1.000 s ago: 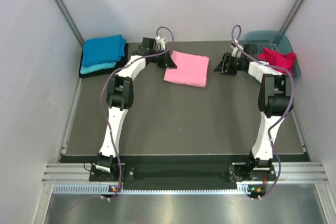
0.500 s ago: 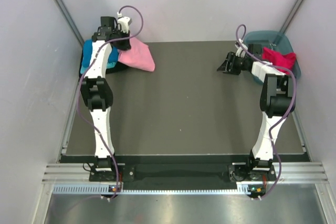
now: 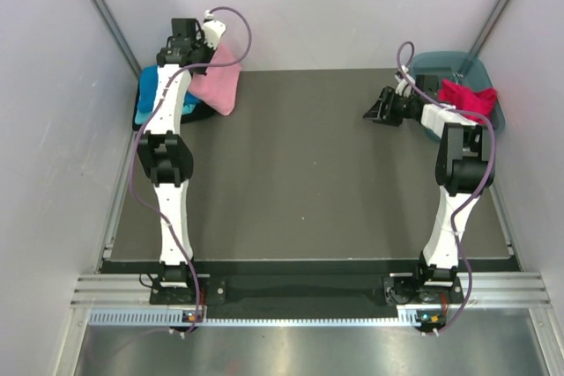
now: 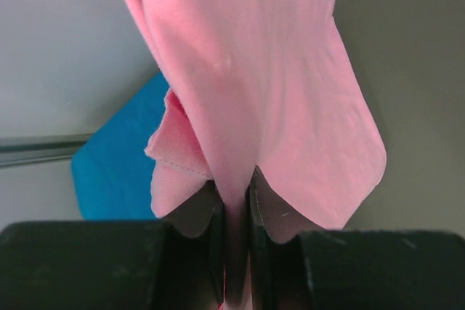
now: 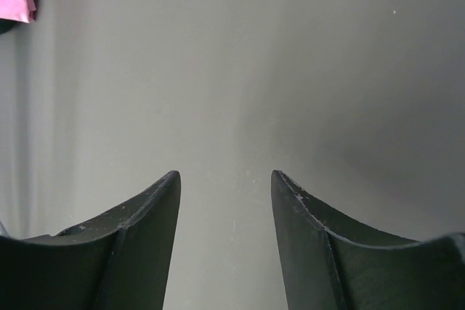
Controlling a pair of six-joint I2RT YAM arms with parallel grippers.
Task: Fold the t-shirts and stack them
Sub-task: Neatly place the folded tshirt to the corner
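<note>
Left gripper [image 4: 234,197], lifted higher since the previous frame, clamps the hanging light pink t-shirt [image 3: 217,87] just beside the bright blue t-shirt [image 3: 150,92]; right gripper [image 5: 226,183] stands spread over the table [image 5: 305,70].

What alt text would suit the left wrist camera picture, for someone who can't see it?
The left gripper is shut on a fold of the light pink t-shirt, which fills most of the frame. Behind it lie a bright blue t-shirt at the left and the dark table at the right.
</note>
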